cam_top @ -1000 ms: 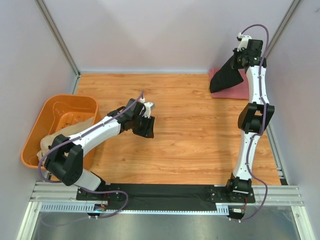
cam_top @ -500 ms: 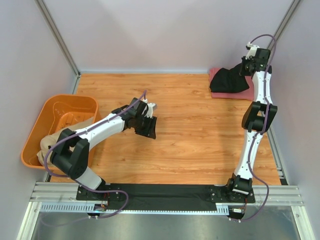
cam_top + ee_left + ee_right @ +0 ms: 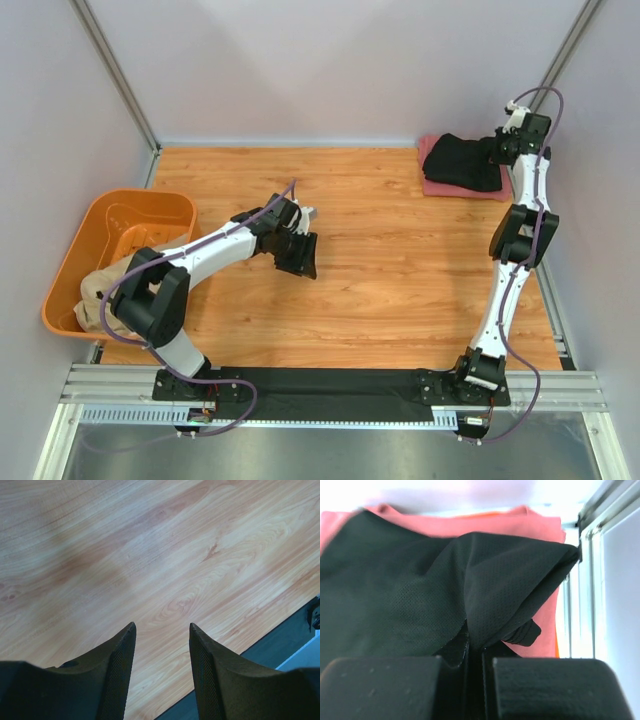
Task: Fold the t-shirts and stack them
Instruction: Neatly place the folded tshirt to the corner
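A black t-shirt [image 3: 462, 162] lies folded on a pinkish-red t-shirt [image 3: 440, 186] at the table's far right corner. My right gripper [image 3: 498, 152] is shut on the black shirt's right edge; in the right wrist view the black cloth [image 3: 435, 590] is pinched between the jaws, with the pinkish-red shirt [image 3: 470, 525] under it. A tan t-shirt [image 3: 100, 290] lies bunched in the orange tub [image 3: 90, 235] at the left. My left gripper [image 3: 300, 255] hangs open over bare wood mid-table, its fingertips [image 3: 127, 635] apart with nothing between them.
The wooden table [image 3: 380, 270] ends at grey walls behind and at both sides. A metal frame post [image 3: 587, 520] stands just right of the shirt stack. The black base rail [image 3: 330, 385] runs along the near edge.
My right gripper has carried the black shirt down and to the right, from hanging in the air to lying over the pinkish-red one. The left gripper has drifted slightly right.
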`<state>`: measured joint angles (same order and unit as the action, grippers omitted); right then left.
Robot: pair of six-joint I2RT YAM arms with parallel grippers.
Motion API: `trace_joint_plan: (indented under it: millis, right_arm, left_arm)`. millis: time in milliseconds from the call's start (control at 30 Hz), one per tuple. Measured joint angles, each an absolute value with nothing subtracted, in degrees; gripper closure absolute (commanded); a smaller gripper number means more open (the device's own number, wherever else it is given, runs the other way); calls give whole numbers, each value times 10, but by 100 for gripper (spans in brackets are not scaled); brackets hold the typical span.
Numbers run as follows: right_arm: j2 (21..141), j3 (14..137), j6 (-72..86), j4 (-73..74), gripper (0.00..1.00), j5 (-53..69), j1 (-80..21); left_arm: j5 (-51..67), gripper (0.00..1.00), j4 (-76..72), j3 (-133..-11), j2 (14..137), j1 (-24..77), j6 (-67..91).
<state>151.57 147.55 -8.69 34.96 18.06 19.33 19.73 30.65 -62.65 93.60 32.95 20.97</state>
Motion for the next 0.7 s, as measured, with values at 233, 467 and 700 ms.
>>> trace_joint_plan:
  millis: [233,467,700]
  right_arm:
    - [1532,1465,-66,348,100,175,192]
    - [1463,1409,-29,369,100,164,166]
    - [1375,1417,-26,397,100,178,112]
  left_arm:
    - [207,46,305,-627,942,329,222]
    - [209,46,297,-629,940,329,235]
    - [209,46,289,-623,889,329,241]
